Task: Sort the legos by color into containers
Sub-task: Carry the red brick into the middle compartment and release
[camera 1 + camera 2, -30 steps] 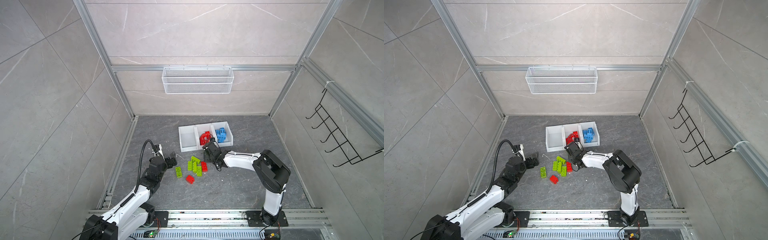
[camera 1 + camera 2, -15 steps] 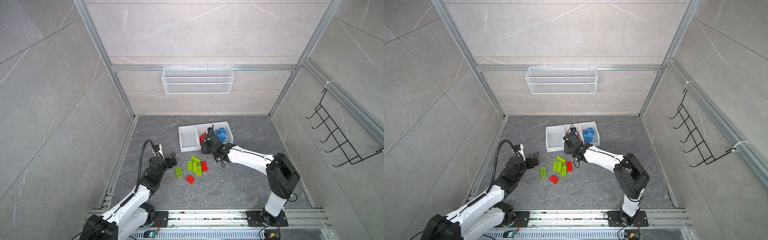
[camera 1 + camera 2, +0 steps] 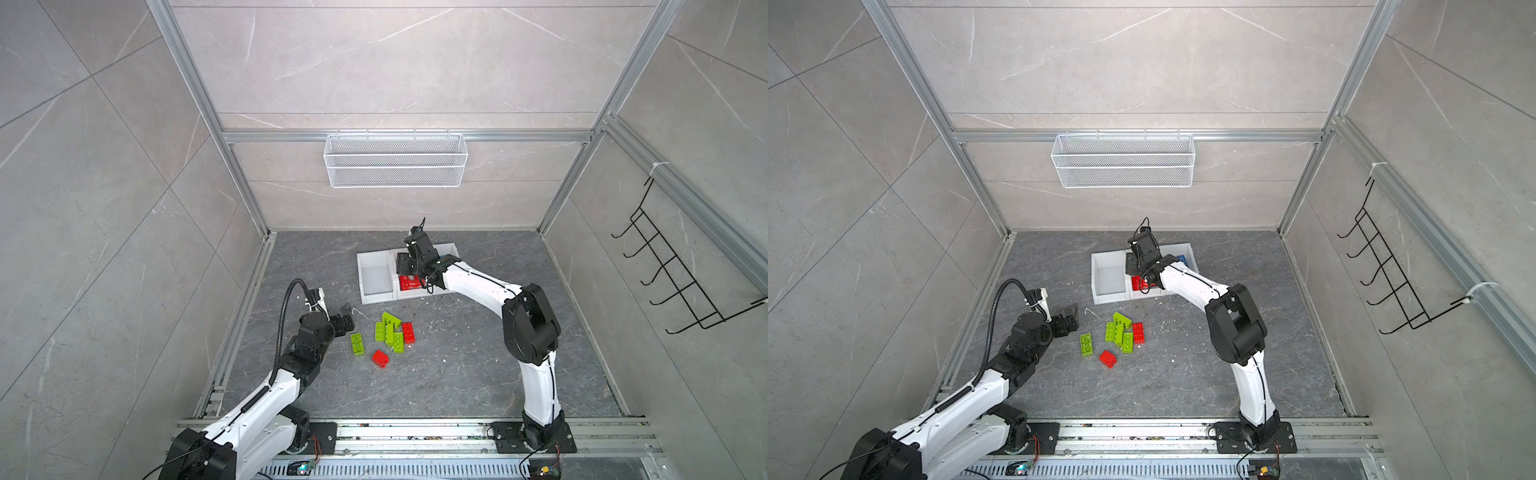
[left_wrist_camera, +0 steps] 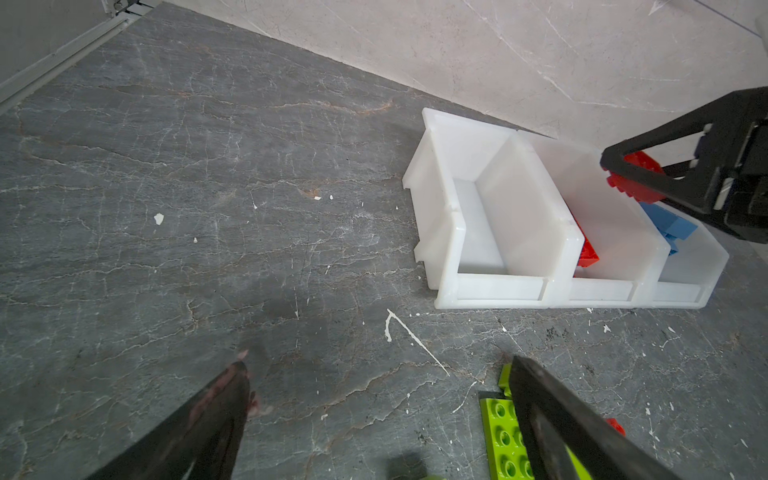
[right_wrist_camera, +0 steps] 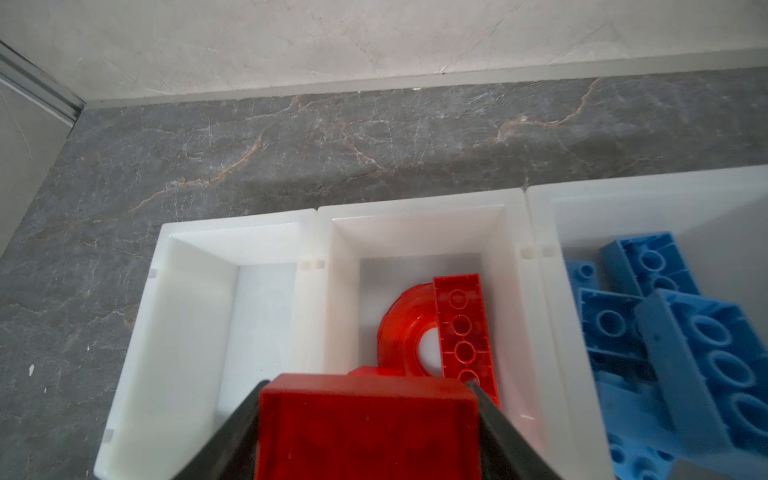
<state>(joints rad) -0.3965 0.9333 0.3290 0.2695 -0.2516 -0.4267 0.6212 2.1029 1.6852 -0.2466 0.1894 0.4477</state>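
Note:
Three joined white containers [image 3: 376, 278] stand at the back of the floor. My right gripper [image 5: 368, 384] hangs over the middle one, shut on a red lego [image 5: 365, 428]; the held brick also shows in the left wrist view [image 4: 631, 174]. That bin holds a red arch [image 5: 405, 332] and a long red brick [image 5: 463, 328]. Blue legos [image 5: 665, 332] fill the right bin, and the left bin [image 5: 257, 316] has nothing in it. Loose green legos [image 3: 388, 332] and two red ones [image 3: 408, 332] [image 3: 380, 358] lie on the floor. My left gripper [image 3: 347, 311] stands open and holds nothing, just left of them.
A white wire basket [image 3: 395, 166] hangs on the back wall. A black hook rack [image 3: 681, 274] is on the right wall. An aluminium rail [image 3: 415, 430] runs along the front. White chips dot the grey floor [image 4: 208, 208].
My right gripper has carried the red lego from the loose pile back and up to above the middle container. The left arm has not moved.

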